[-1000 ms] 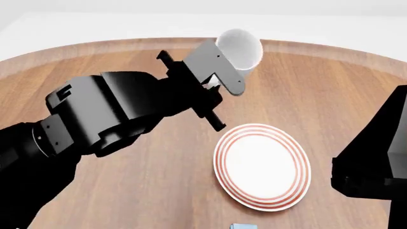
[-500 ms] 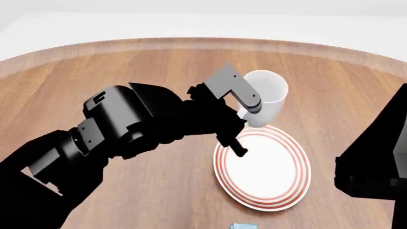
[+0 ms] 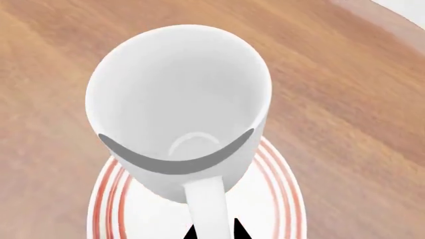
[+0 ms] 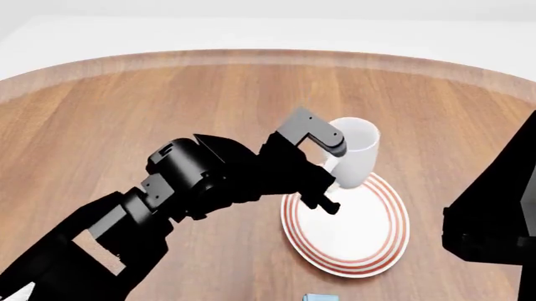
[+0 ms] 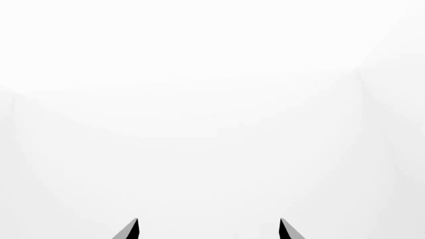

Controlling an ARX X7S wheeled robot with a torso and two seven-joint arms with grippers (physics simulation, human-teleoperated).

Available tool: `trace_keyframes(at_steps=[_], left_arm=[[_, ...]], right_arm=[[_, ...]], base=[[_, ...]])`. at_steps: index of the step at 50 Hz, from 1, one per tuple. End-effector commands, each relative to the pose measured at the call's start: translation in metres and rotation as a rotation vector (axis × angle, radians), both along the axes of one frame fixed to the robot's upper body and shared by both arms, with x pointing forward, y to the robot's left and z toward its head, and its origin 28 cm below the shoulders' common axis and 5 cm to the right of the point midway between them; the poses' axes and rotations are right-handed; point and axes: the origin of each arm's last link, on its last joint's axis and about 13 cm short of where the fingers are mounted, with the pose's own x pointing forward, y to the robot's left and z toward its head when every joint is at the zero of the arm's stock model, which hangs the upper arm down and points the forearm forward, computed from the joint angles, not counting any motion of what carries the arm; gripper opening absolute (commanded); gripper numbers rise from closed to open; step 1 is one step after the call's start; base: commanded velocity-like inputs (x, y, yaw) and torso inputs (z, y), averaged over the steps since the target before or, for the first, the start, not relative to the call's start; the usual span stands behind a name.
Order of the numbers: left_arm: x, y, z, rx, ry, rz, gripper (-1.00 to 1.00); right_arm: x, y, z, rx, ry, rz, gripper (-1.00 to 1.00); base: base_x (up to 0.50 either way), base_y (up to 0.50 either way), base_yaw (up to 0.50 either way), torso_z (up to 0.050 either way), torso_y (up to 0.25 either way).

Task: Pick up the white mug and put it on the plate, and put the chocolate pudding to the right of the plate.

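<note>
Left pincer (image 4: 328, 174) is clamping the white mug (image 4: 353, 152) by its loop handle; in the left wrist view the two dark fingertips (image 3: 238, 232) are sitting either side of the handle strip. Mug is being held roughly upright, mouth open toward the head camera, tilted slightly. It is sitting over the far part of the plate (image 4: 381, 248); the wrist view is showing the plate's red-orange rings directly beneath the mug base, but can't tell whether the base is touching the plate or hanging just above it. Left arm is reaching in from the lower left across the wooden counter (image 4: 150, 106).

Plate is lying flat on the counter, centre bare.

Right pincer (image 5: 207, 230) is standing open: two dark tips well apart with nothing between them, facing only blank white. In the head view only a black block of the right arm is showing at the right edge.

A small blue corner is poking in at the bottom edge of the head view, just near-side of the plate; too little showing to identify it.
</note>
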Motion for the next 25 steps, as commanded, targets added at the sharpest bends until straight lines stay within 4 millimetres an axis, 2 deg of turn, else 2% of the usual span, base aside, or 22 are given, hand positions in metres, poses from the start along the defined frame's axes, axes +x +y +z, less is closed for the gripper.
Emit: trace_keyframes(at_steps=[1, 11, 25], left_arm=[[0.005, -0.014, -0.009, -0.083, 0.053, -0.003, -1.0], [0.0, -0.024, -0.019, -0.063, 0.072, -0.027, -1.0], [0.005, -0.027, -0.043, 0.012, 0.103, -0.001, -1.0]], right_arm=[[-0.001, -0.001, 0.0, -0.016, -0.014, -0.016, 1.0], [-0.001, -0.002, -0.002, -0.013, -0.007, -0.015, 1.0], [0.0, -0.003, -0.002, -0.011, -0.005, -0.016, 1.0]], base=[[0.0, 0.0, 0.0, 0.0, 0.0], [0.0, 0.0, 0.0, 0.0, 0.0], [0.0, 0.0, 0.0, 0.0, 0.0]])
